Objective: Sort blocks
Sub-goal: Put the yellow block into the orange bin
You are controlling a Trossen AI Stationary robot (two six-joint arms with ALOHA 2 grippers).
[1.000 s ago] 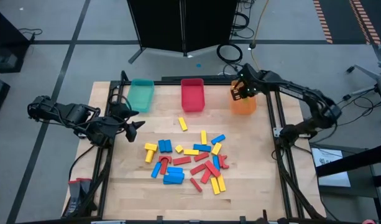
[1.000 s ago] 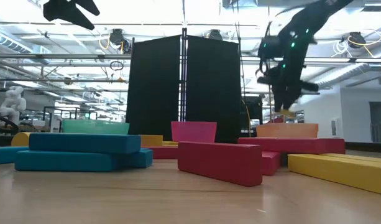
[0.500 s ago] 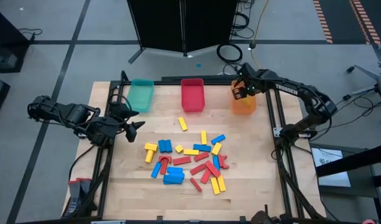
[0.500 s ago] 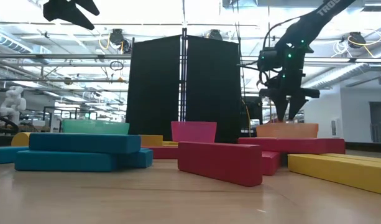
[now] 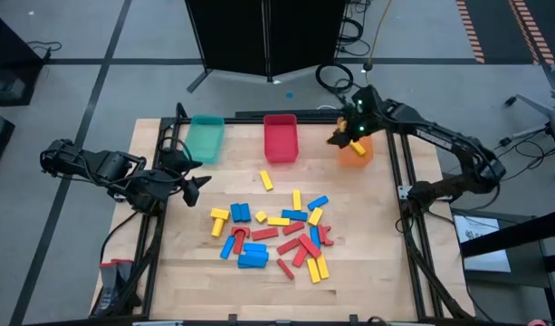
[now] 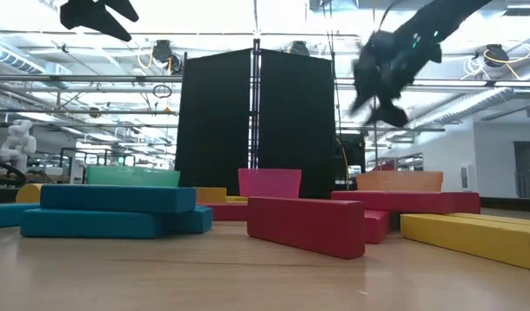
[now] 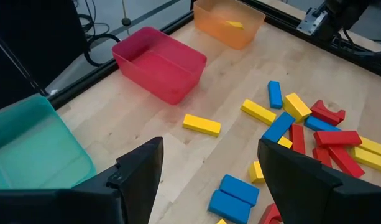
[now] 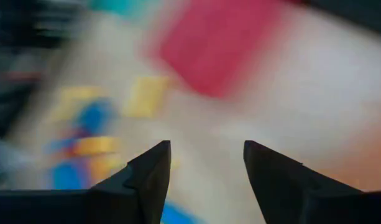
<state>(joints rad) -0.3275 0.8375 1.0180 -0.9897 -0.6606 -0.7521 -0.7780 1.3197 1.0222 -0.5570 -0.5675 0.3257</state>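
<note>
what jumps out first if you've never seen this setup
The jumble of red, yellow and blue blocks in the middle of the table, with one yellow block lying apart nearer the bins. Along the far edge sit a teal bin, a red bin and an orange bin, the right hand open beside the orange one.

Grey floor (image 5: 96, 54), black partition panel (image 6: 254, 121) behind table, bright ceiling lights, exposed pipes.

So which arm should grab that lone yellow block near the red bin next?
Probably the right. Its open, empty pincer hangs by the orange bin, just across the red bin from the yellow block. The left pincer, also open, waits at the table's left edge, slightly farther off.
</note>
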